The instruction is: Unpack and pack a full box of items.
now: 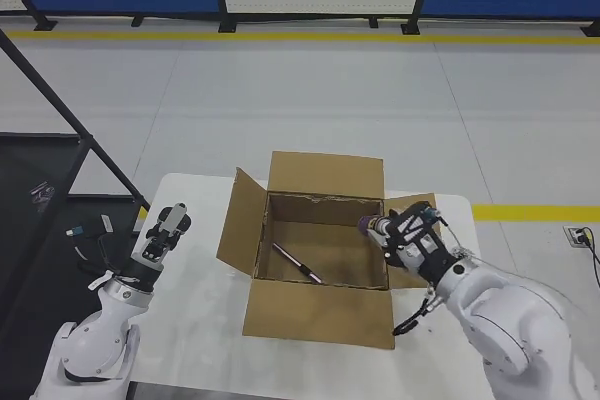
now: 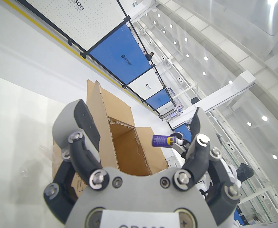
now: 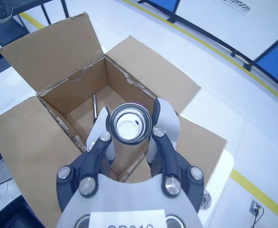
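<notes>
Over box point(image 1: 320, 312) rim | right pincer point(image 3: 131, 111) clamps spray can point(image 2: 163, 141) | left pincer point(image 2: 139, 110) spread wide, empty

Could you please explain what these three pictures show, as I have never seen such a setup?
It is a two-armed robot at a white table. One picture looks down from above its arms; the other two come from cameras on each wrist. An open cardboard box stands on the table, with a thin rod lying inside. The right gripper holds a spray can above the box. The left gripper is open and empty, beside the box.
</notes>
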Controlling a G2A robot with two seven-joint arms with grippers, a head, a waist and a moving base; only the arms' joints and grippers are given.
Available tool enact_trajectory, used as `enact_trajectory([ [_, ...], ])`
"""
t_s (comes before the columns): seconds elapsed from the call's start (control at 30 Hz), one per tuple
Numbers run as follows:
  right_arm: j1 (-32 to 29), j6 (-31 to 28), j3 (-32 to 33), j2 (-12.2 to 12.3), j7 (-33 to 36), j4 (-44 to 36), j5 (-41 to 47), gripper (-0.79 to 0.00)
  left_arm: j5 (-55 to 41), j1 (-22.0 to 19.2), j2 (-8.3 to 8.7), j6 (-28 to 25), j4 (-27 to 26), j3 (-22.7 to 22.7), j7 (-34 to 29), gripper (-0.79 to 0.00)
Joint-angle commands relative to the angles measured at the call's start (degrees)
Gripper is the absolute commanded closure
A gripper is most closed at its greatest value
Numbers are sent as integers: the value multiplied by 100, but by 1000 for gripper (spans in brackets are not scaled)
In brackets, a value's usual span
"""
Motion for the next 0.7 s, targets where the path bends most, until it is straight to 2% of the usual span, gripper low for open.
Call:
enact_trajectory([
  [0.0, -769, 214, 605, 33, -105, -384, 23, 0, 0, 0, 0, 0, 0, 0, 0, -785],
  [0.17, -2230, 849, 1742, 32, -652, -581, 337, 0, 0, 0, 0, 0, 0, 0, 0, -785],
  [0.3, -2843, 760, 2180, 28, -831, -214, 681, 0, 0, 0, 0, 0, 0, 0, 0, -785],
  [0.4, -2746, 712, 2149, 41, -671, 255, 765, 0, 0, 0, 0, 0, 0, 0, 0, -785],
  [0.67, -1936, 790, 1736, 68, -519, 1437, 549, 0, 0, 0, 0, 0, 0, 0, 0, -785],
])
